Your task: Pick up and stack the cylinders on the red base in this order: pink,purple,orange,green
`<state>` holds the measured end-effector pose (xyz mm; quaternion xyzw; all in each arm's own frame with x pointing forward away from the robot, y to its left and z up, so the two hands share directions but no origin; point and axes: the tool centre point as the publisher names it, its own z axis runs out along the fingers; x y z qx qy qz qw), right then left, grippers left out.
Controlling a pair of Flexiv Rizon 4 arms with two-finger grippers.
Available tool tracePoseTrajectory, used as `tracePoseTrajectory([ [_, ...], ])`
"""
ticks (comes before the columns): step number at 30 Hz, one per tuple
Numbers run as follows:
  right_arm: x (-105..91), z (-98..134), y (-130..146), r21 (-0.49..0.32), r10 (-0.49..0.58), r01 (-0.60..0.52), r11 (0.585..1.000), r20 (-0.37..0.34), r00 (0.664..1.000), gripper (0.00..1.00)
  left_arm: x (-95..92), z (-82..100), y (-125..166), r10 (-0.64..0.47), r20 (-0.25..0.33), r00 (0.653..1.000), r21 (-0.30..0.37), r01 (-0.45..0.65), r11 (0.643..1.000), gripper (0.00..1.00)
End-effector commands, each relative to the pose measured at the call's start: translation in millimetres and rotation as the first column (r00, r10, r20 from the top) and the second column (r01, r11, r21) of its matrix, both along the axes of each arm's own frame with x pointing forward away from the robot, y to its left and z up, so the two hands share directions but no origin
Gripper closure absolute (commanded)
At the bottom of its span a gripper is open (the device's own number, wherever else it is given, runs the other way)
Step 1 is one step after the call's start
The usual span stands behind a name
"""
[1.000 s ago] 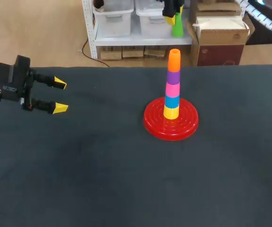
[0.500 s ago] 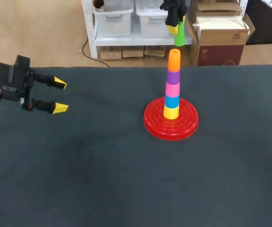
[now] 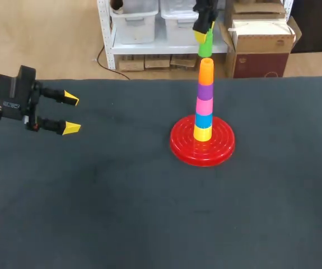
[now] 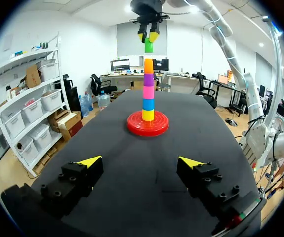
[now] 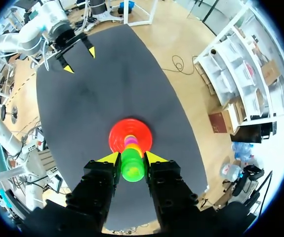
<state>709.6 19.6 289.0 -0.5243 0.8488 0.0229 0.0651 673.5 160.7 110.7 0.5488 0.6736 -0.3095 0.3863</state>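
The red base stands right of the table's middle with a stack of yellow, blue, pink, purple and orange cylinders on it. Directly above the orange top hangs the green cylinder, with my right gripper shut on it. The right wrist view looks straight down: the green cylinder sits between its yellow tips over the red base. My left gripper is open and empty at the far left of the table, and from its own view it faces the stack.
The dark cloth table spreads around the base with nothing else on it. My left arm stays by the left edge, well away from the stack.
My right gripper has carried the green cylinder slightly left, so it now hangs just over the orange cylinder. The left arm has not moved.
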Motion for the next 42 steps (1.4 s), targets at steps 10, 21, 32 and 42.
tracePoseTrajectory([
  [10,-8.0,-10.8,-8.4,0.079,0.021,-0.019,0.997,-0.017,1.0,1.0,-0.2,-0.9,0.7,-0.001,0.003,1.0,-0.003,0.001,1.0,0.0],
  [21,2.0,-17.0,-10.0,0.034,0.033,-0.031,0.999,-0.049,0.998,1.0,-0.2,-0.9,0.7,-0.001,0.003,1.0,-0.003,0.001,1.0,0.0],
  [32,11.0,-25.4,-4.4,0.027,0.058,-0.056,0.998,-0.066,0.996,1.0,-0.2,-0.9,0.7,-0.001,0.003,1.0,-0.003,0.001,1.0,0.0],
  [42,7.7,-22.4,-2.5,0.03,0.061,-0.06,0.998,-0.055,0.997,1.0,-0.2,-0.9,0.7,-0.001,0.003,1.0,-0.003,0.001,1.0,0.0],
])
